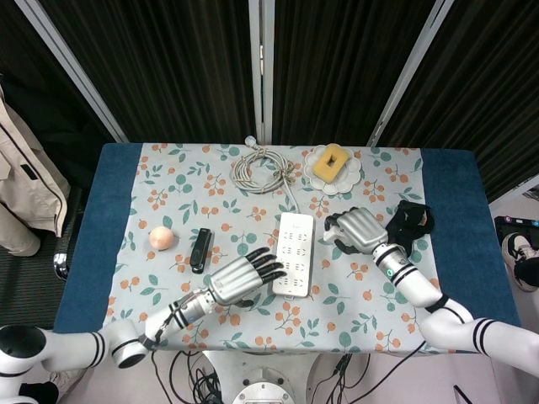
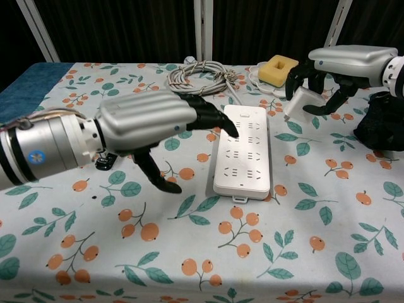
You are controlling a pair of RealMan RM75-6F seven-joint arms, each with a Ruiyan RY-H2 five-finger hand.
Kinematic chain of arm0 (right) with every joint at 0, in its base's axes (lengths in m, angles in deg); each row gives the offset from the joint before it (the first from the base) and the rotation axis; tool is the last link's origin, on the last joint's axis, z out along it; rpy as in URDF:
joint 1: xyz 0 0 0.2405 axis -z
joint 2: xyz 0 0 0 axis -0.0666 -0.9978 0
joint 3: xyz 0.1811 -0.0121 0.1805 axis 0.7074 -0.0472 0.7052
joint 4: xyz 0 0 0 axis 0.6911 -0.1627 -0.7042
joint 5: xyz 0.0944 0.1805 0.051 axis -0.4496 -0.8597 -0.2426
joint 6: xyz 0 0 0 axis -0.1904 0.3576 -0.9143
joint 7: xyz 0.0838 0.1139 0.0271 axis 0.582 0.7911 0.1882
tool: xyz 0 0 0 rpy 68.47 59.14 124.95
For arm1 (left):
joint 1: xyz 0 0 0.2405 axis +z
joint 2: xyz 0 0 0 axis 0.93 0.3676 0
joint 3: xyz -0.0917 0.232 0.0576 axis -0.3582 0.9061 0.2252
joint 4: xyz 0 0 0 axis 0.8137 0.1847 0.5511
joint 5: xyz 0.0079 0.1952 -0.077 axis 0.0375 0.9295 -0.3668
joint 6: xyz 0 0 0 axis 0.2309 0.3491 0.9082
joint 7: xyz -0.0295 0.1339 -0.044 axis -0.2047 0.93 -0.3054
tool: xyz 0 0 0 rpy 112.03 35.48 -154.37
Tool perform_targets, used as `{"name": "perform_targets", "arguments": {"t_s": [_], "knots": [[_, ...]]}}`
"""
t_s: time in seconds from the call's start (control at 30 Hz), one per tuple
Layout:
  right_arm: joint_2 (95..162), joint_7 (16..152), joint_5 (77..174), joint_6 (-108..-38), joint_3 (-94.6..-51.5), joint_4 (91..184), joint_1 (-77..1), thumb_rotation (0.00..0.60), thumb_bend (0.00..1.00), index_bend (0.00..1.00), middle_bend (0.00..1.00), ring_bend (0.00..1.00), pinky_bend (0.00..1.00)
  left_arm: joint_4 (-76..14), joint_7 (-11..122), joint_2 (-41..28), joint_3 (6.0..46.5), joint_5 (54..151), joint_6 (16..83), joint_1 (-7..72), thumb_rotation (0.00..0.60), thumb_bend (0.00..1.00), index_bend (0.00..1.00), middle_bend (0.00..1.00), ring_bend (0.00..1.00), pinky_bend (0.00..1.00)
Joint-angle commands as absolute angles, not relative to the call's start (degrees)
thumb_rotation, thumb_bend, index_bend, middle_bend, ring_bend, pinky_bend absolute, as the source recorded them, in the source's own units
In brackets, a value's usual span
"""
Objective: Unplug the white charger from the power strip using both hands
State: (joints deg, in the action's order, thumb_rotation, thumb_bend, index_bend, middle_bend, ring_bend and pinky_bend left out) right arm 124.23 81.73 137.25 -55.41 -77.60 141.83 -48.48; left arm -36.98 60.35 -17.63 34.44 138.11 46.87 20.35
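Observation:
The white power strip (image 1: 295,252) (image 2: 243,151) lies flat in the middle of the table with all its sockets bare. My right hand (image 1: 358,229) (image 2: 344,63) grips the white charger (image 2: 298,101) and holds it in the air to the right of the strip, clear of it. In the head view only a small white edge of the charger (image 1: 331,225) shows past the fingers. My left hand (image 1: 244,276) (image 2: 151,120) holds nothing. It hangs raised at the strip's left side, fingers spread, with its fingertips over the strip's left edge.
A coiled grey cable (image 1: 261,168) (image 2: 199,77) runs to the strip's far end. A plate with a yellow sponge (image 1: 333,166) (image 2: 278,66) is at the back. A black object (image 1: 406,227) (image 2: 382,126) lies right of my right hand. A peach (image 1: 162,238) and black stapler (image 1: 200,250) lie left.

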Motion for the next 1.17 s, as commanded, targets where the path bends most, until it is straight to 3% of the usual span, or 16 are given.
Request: {"name": "perform_targets", "arguments": {"t_s": [0.03, 0.17, 0.23, 0.5, 0.87, 1.17], "knots": [[124.0, 80.2, 130.6, -49.3, -76.8, 141.6, -49.8, 0.600, 0.40, 0.45, 0.45, 0.27, 0.29, -39.2, 61.4, -14.4, 33.0, 136.0, 49.4, 22.4, 0.600, 0.10, 0.18, 0.16, 0.12, 0.12], [124.2, 78.0, 126.4, -47.7, -76.4, 141.6, -50.4, 0.600, 0.35, 0.08, 0.26, 0.12, 0.22, -41.0, 60.9, -10.3, 31.8, 132.6, 52.0, 25.4, 0.600, 0.10, 0.19, 0.16, 0.12, 0.12], [123.9, 77.2, 125.2, -47.7, -76.3, 141.8, -50.5, 0.600, 0.35, 0.01, 0.17, 0.06, 0.18, -41.4, 60.2, -8.4, 31.3, 131.1, 53.4, 26.9, 0.600, 0.10, 0.18, 0.16, 0.12, 0.12], [119.2, 76.1, 125.5, -53.1, -75.8, 147.1, -48.0, 0.600, 0.34, 0.00, 0.08, 0.00, 0.12, -40.3, 56.6, 0.1, 30.1, 123.3, 58.4, 34.7, 0.600, 0.09, 0.18, 0.16, 0.12, 0.12], [106.6, 79.7, 139.3, -84.6, -82.3, 159.3, -26.9, 0.600, 0.34, 0.00, 0.14, 0.00, 0.12, -40.9, 52.0, 9.5, 32.1, 115.5, 66.5, 49.2, 0.600, 0.09, 0.18, 0.16, 0.12, 0.11], [107.7, 86.3, 147.4, -101.1, -87.0, 156.2, -13.1, 0.600, 0.34, 0.00, 0.14, 0.00, 0.12, -45.3, 53.2, 10.5, 34.9, 118.0, 74.5, 57.8, 0.600, 0.09, 0.18, 0.16, 0.12, 0.09]]}}
